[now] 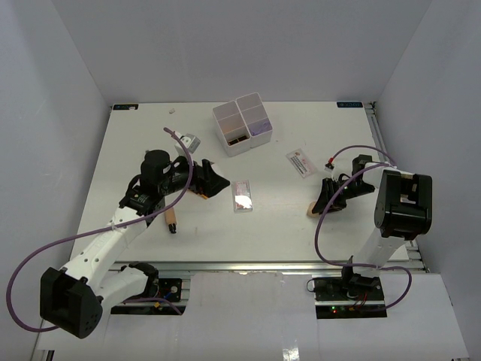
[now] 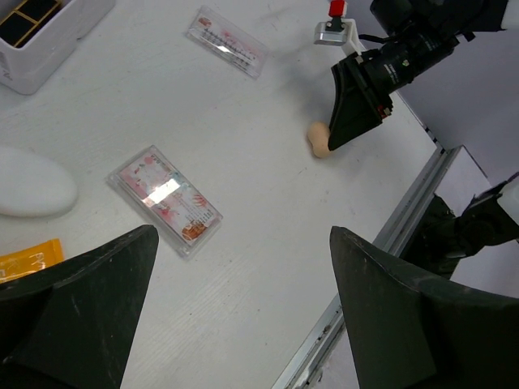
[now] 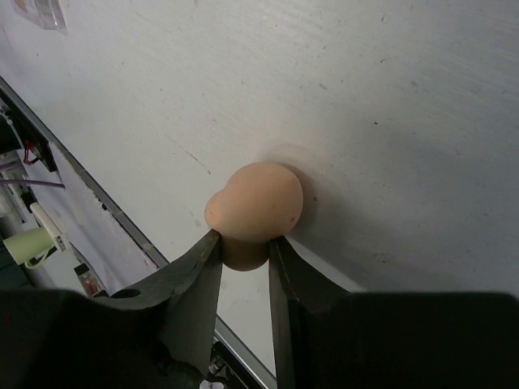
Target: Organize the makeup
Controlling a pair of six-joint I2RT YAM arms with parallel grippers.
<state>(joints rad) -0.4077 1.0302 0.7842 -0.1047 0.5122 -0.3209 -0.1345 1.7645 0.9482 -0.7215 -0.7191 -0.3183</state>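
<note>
My right gripper (image 3: 245, 239) is shut on the narrow end of a beige sponge (image 3: 255, 203) that rests against the table; the sponge also shows in the top view (image 1: 313, 210) and in the left wrist view (image 2: 319, 139). My left gripper (image 2: 243, 235) is open and empty above the table. A clear pink palette (image 1: 242, 195) lies flat just right of it. An orange tube (image 2: 28, 261) lies by its left finger. A white-red packet (image 1: 299, 162) lies further back. A tan bottle with a dark cap (image 1: 172, 220) lies beside the left arm. Black-gold lipsticks (image 2: 28, 16) sit in the white box.
The white four-compartment box (image 1: 242, 124) stands at the back centre. A white oval object (image 2: 32, 182) lies left of the palette. The table's metal front edge (image 2: 389, 235) runs close to the sponge. Purple cables loop beside both arms.
</note>
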